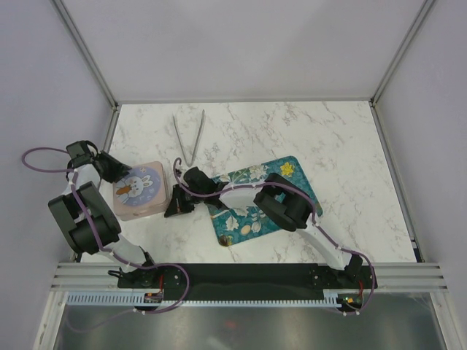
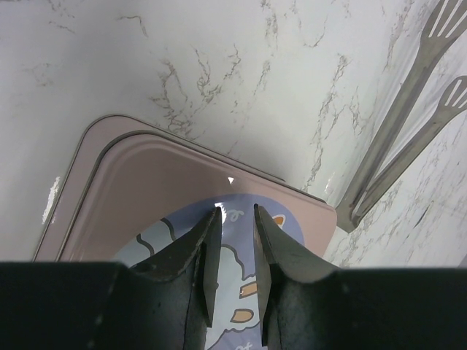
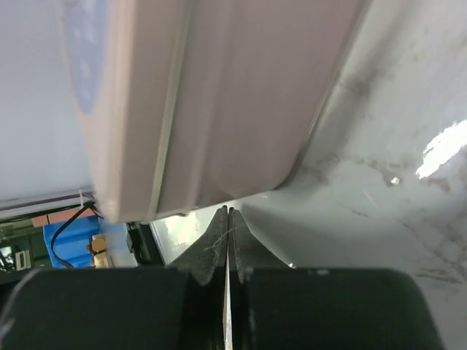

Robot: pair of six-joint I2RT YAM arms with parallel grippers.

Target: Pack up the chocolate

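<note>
A pink square tin [image 1: 142,191] with a bunny lid stands closed at the left. My left gripper [image 1: 115,169] hangs over its left edge; in the left wrist view the gripper [image 2: 236,211] is narrowly open and empty just above the lid [image 2: 146,189]. My right gripper [image 1: 176,207] is shut and empty, low on the table against the tin's right side; its tips [image 3: 228,211] sit beside the tin's wall [image 3: 219,95]. Printed leaves and flowers show at the near left end of the teal tray [image 1: 295,182], partly hidden by the right arm.
Metal tongs [image 1: 188,138] lie on the marble behind the tin, and they also show in the left wrist view [image 2: 408,109]. The teal tray carries flat flower prints. Enclosure walls stand on three sides.
</note>
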